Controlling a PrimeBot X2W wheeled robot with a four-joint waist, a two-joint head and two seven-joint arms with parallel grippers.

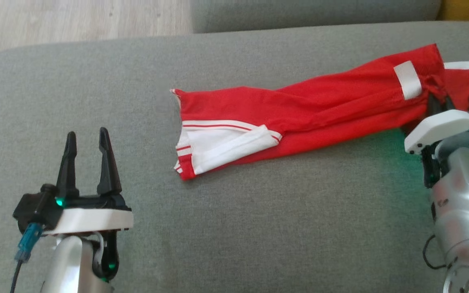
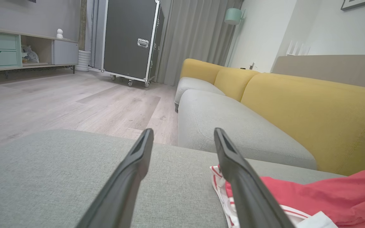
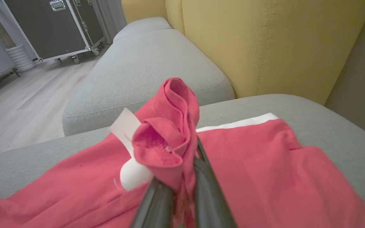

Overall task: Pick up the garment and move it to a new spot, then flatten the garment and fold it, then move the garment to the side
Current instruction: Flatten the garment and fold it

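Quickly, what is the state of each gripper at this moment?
Left gripper: open, holding nothing, apart from the garment.
Right gripper: shut on a bunched end of the garment.

Tips of the right gripper (image 3: 184, 180) are lost inside the bunched garment (image 3: 166, 139), which runs off at nine o'clock.
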